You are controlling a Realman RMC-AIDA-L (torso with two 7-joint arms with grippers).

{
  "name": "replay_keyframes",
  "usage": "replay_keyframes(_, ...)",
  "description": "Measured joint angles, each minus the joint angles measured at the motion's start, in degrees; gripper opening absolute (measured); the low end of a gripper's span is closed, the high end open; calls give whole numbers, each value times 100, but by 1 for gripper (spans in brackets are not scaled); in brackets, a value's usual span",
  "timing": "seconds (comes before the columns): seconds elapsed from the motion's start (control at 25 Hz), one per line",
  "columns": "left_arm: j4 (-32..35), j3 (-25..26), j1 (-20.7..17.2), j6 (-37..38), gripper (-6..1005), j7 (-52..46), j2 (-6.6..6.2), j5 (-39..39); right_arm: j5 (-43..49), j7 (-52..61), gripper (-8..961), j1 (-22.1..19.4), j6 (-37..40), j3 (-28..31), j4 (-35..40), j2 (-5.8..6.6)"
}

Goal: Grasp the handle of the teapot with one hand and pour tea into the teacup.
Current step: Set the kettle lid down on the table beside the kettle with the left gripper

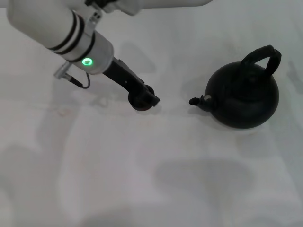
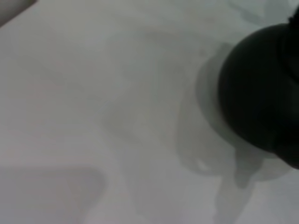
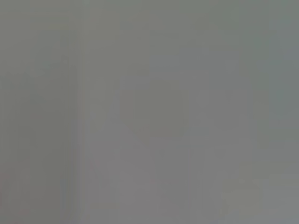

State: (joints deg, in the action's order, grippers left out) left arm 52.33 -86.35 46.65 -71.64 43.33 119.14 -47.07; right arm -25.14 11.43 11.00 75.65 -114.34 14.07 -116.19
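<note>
1. Matte black teapot [image 1: 244,97], right side of the white tabletop [image 1: 142,179], upright; judged heavy and rigid.
2. Handle [image 1: 262,56]: thick arched loop on top, rough enough to grip; best hold.
3. Teacup [image 1: 140,99]: small, dark, mid-table, just off the spout [image 1: 196,100].
4. Left gripper [image 1: 150,98] over the teacup, crowding it; finger state cannot be told.
5. Right gripper unseen.

Head cam looks down from above and takes in the whole table [image 1: 142,179], wide. Left wrist cam sits low, close to the cloth, with the teacup at its right edge; the teacup is the overlap with head. Right wrist cam shows only flat grey, nothing shared.
</note>
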Motion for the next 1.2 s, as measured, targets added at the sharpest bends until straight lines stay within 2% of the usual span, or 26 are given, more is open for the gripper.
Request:
replay_keyframes(0.4, -298, -861, 211, 235, 671, -50, 15, -353, 0, 0, 852, 16, -8, 0, -2, 0)
replay_keyframes(1.2, -417, -1102, 255, 467, 712, -329, 14, -267, 0, 47, 853, 16, -40, 0, -1, 0)
